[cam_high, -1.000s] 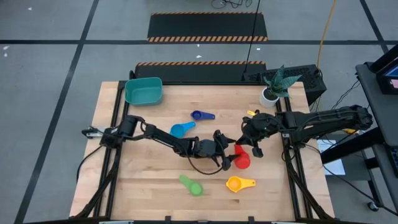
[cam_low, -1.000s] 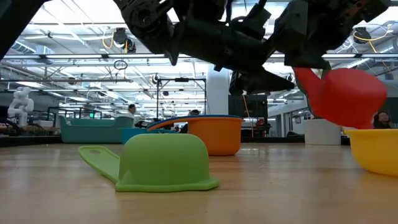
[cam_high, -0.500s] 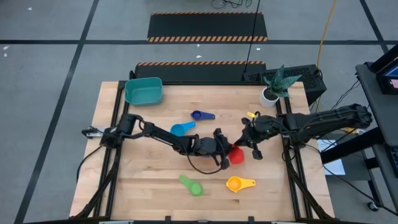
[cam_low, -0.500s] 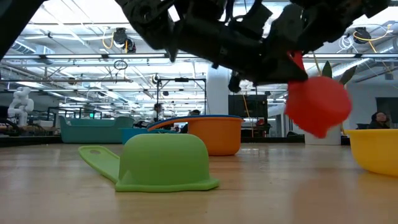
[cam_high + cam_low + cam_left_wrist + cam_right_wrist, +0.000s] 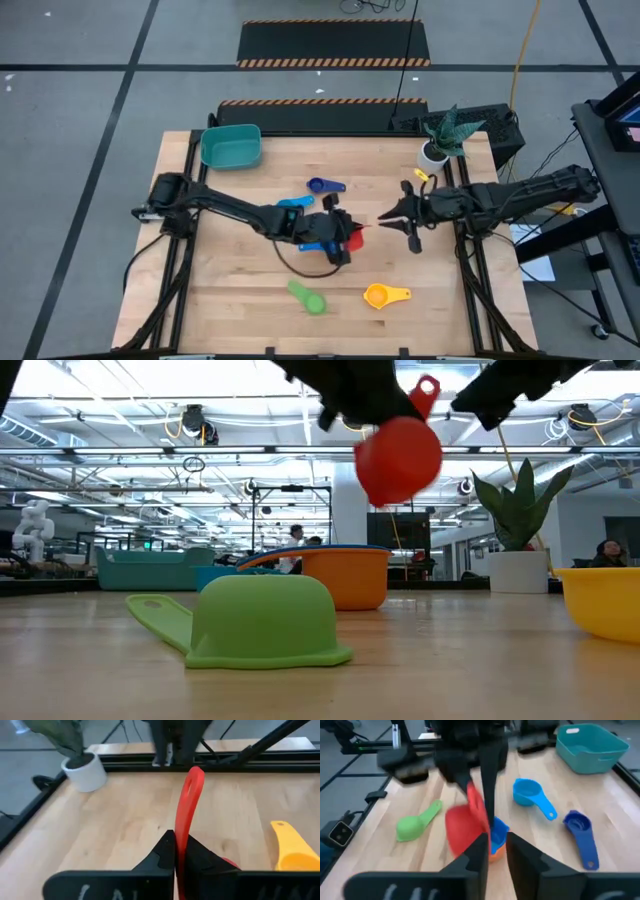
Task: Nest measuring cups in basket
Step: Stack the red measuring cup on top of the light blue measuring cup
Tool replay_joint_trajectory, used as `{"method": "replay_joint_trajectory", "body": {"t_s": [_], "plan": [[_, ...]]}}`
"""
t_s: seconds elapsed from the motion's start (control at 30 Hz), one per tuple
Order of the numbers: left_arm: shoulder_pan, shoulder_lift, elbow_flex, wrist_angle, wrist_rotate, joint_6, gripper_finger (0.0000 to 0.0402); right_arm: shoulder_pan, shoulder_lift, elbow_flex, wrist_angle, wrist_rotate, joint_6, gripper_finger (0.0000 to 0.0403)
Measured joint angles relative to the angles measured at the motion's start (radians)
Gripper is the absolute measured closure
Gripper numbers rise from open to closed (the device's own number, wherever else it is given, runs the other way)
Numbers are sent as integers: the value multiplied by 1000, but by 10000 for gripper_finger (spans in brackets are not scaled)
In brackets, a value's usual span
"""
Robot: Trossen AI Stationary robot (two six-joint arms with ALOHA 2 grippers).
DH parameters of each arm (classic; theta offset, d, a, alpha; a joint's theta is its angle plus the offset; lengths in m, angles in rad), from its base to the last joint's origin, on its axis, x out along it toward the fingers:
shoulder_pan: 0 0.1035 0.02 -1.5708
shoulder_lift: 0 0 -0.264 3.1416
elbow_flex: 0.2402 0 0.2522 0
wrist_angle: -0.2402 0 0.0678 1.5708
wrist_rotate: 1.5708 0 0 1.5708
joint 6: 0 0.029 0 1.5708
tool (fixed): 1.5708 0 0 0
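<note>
The left gripper (image 5: 345, 238) is gripping the red cup (image 5: 398, 448) by its flat handle, with the fingers (image 5: 165, 854) pinched tight on either side of the handle. The cup is hanging clear above the table (image 5: 240, 300), near the table's middle, with its bowl below the handle in the low view. The right gripper (image 5: 392, 217) is hovering just beside the red cup, on the side toward the plant pot (image 5: 433, 154); its fingers (image 5: 479, 851) are standing slightly apart with nothing between them.

An orange cup (image 5: 340, 575) with a blue cup (image 5: 497, 832) nested inside it is sitting on the table under the left gripper. A light blue cup (image 5: 530, 794) and a dark blue cup (image 5: 324, 186) are lying near the middle, between the left arm and the basket (image 5: 232, 147). The basket is standing at the far left corner of the table. The green cup (image 5: 308, 297) is lying bowl-down near the front edge, and the yellow cup (image 5: 385, 296) is lying near it, well apart from the basket.
</note>
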Motion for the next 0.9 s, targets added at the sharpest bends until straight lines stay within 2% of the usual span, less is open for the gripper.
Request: {"method": "replay_joint_trajectory", "body": {"t_s": [0.13,0.27,0.4,0.53,0.63,0.77,0.9], "plan": [[-39,-85,-63,32,-66,30,396,62,2,-36,50,45,34,305],[-74,-186,-196,253,-84,76,394,113,15,-91,145,48,66,286],[-96,-244,-372,593,-64,136,392,148,33,-154,282,91,53,278],[-94,-252,-517,975,14,153,391,162,62,-223,498,98,-24,277],[-85,-231,-575,1165,62,156,392,158,112,-291,738,101,-70,277],[-84,-189,-603,1305,81,174,396,157,208,-333,986,104,-84,277],[-78,-128,-574,1378,131,175,393,157,314,-312,1047,142,-80,277]]}}
